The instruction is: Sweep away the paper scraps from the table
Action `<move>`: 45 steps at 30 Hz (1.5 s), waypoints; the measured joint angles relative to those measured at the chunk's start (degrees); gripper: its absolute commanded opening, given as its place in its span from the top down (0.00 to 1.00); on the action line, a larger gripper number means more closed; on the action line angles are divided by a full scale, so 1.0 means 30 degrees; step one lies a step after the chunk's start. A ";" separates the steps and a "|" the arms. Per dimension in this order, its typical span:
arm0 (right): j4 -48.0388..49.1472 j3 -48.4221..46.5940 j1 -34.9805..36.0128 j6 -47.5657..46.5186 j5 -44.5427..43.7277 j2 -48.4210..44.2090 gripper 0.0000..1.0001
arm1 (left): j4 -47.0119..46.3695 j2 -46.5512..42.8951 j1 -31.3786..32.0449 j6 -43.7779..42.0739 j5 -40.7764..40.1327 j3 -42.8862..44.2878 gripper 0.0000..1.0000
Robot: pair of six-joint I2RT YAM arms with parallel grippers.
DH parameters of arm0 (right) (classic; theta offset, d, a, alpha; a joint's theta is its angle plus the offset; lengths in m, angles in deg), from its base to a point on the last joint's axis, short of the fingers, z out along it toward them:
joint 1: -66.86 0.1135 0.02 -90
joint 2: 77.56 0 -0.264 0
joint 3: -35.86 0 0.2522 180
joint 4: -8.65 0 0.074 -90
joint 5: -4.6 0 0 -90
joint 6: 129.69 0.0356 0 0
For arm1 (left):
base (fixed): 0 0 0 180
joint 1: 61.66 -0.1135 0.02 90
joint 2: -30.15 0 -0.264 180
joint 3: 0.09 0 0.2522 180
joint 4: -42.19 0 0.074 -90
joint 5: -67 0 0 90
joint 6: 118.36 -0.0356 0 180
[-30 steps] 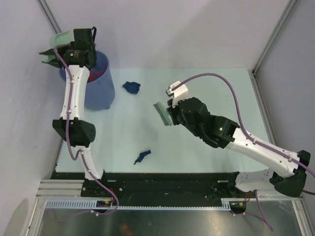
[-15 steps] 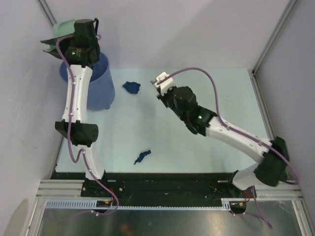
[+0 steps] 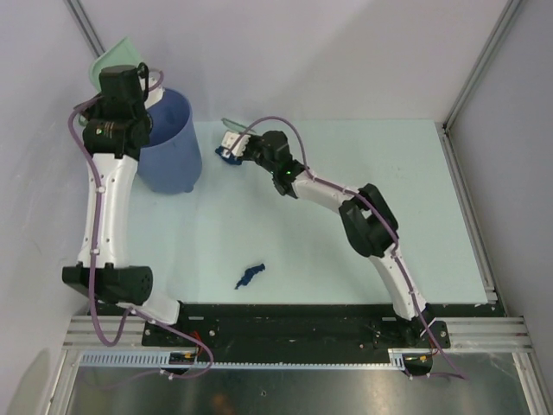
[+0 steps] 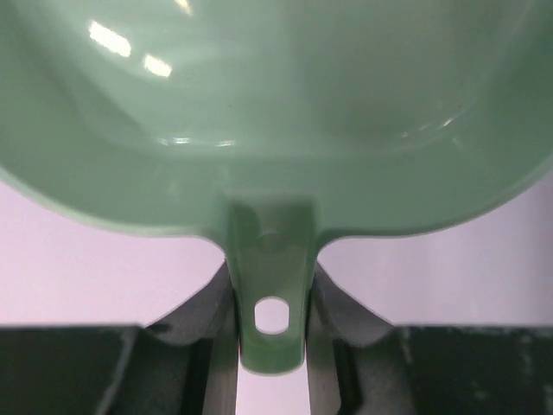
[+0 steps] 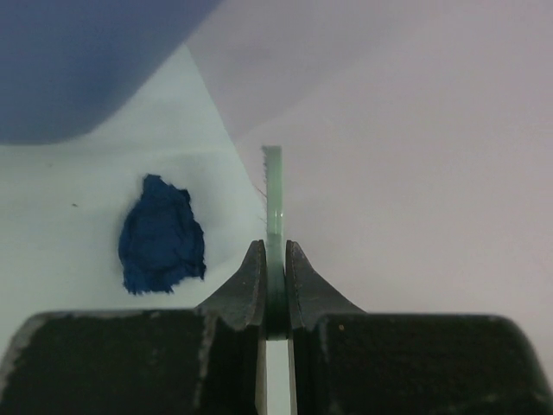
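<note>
A dark blue paper wad (image 3: 227,156) lies on the pale mint table (image 3: 363,164) near the back, just right of the blue bucket (image 3: 173,138). My right gripper (image 3: 244,147) is stretched out in the air well above the table near this wad and is shut on the thin mint-green brush (image 5: 273,194). In the right wrist view the wad (image 5: 162,235) lies just left of my right gripper (image 5: 274,259). A second dark blue scrap (image 3: 251,275) lies near the front edge. My left gripper (image 4: 272,298) is shut on the handle of the mint-green dustpan (image 4: 276,104), held high beside the bucket (image 3: 117,56).
The bucket's wall fills the upper left of the right wrist view (image 5: 86,60). White walls enclose the table at the back and both sides, with a metal rail (image 3: 479,60) at the back right corner. The black base rail (image 3: 285,316) runs along the near edge.
My right arm has swung far and left, carrying the brush from mid-table toward the back blue wad. My left arm has turned the dustpan upward beside the bucket.
</note>
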 measured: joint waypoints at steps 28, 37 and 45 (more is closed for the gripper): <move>-1.0025 1.3165 0.5020 -0.8043 0.0015 -1.0885 1.00 | 0.1625 -0.5464 -0.0831 0.7023 0.7541 -0.8335 1.00; -1.2211 1.4236 0.7140 -0.0969 -0.3687 -1.6961 1.00 | 0.1887 -0.6215 -0.0831 0.7628 0.9129 -0.8728 1.00; -1.5322 1.3187 0.8145 0.5100 0.1559 -2.0662 1.00 | 0.2273 -0.6601 -0.0831 0.7745 0.9544 -0.9114 1.00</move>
